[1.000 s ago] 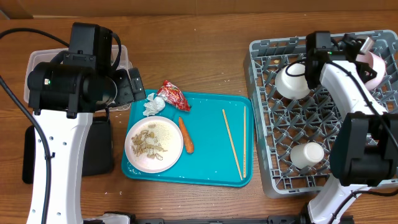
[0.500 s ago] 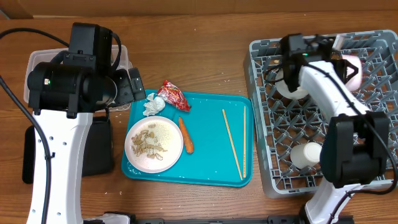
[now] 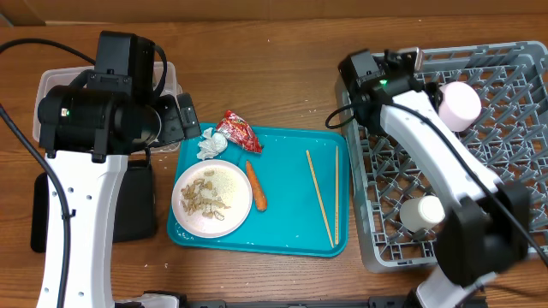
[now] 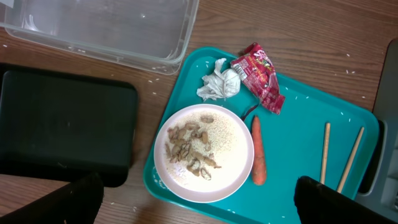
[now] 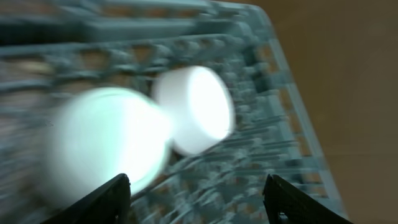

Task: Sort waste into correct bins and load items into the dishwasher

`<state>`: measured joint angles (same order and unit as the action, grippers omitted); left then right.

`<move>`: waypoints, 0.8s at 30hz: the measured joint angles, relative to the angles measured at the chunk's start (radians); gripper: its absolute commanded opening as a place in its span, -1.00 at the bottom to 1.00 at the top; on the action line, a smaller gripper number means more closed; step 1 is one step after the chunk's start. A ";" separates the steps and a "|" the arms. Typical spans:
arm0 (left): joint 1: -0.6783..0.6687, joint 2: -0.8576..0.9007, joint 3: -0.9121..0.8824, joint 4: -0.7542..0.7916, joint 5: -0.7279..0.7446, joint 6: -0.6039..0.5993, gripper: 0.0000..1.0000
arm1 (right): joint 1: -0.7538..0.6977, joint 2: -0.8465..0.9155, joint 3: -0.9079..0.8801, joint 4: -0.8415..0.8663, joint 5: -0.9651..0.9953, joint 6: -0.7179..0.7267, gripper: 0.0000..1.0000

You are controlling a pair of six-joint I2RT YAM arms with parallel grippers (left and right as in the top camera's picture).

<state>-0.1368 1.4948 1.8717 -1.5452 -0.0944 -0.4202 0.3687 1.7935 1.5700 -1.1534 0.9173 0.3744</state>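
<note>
1. left claw hangs spread wide and empty above the plate of food scraps on the teal tray.
2. right claw, badly blurred, looks released at the dish rack, which holds three bowls.
3. chopsticks lie on the tray.

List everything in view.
teal tray: one, teal, centre
plate: one, white, tray's left
food scraps: one pile, brownish, on plate
carrot: one, orange, right of plate
wrapper: one, red, tray's far edge
tissue: one, white, beside wrapper
chopsticks: two, pale wood, tray's right
tub: one, clear, far left
black tray: one, black, beside tub
dish rack: one, grey, right
bowls: three, two white and one pink, in rack
left gripper: one, black, open over tray
right gripper: one, black, open over rack
</note>
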 measured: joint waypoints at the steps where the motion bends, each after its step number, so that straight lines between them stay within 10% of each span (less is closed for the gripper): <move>1: 0.000 0.000 0.000 0.000 0.000 0.000 1.00 | 0.010 -0.031 0.014 -0.003 -0.049 0.003 0.42; 13: 0.000 0.000 0.000 0.000 0.000 0.000 1.00 | 0.053 -0.309 0.057 -0.172 -0.925 0.017 0.25; 24: 0.000 0.000 0.000 0.000 0.000 0.000 1.00 | 0.204 -0.291 -0.343 0.035 -1.071 0.018 -0.25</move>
<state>-0.1368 1.4948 1.8717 -1.5448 -0.0944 -0.4202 0.5732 1.5024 1.2274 -1.1179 -0.1539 0.3920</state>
